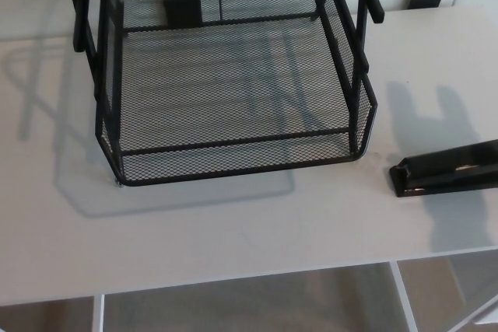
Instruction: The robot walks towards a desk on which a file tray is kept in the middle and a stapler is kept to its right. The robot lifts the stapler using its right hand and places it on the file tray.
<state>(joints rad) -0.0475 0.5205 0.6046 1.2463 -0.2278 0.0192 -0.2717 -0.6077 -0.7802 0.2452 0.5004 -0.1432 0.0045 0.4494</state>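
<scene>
Neither of my hands shows in the head view, so I cannot say whether their fingers are apart or closed, and I hold nothing that I can see. The stapler (447, 169) lies flat on the white desk (233, 231), to the right of the black mesh file tray (233, 167) and apart from it, with a strip of bare desk between the tray's near right corner and the stapler's left end. Its long axis runs nearly left to right. The blunt left end sits a little nearer to me and the body slants slightly away toward the far side as it goes right, where the picture's edge cuts it off, so I cannot see its right end. A forked shadow (428, 118) falls on the desk just beyond it, and I cannot tell from here what casts it. Since the stapler lies on my right side, well out from the tray's middle, my right hand is surely the nearer one and the left would have to cross the whole tray. I judge that the right hand must come in from the right and drop across the stapler's narrow width, thumb on one long side and fingers on the other, then carry it left and away over the tray's right wall. The tray's lowest shelf looks empty and open from above at its near part.
</scene>
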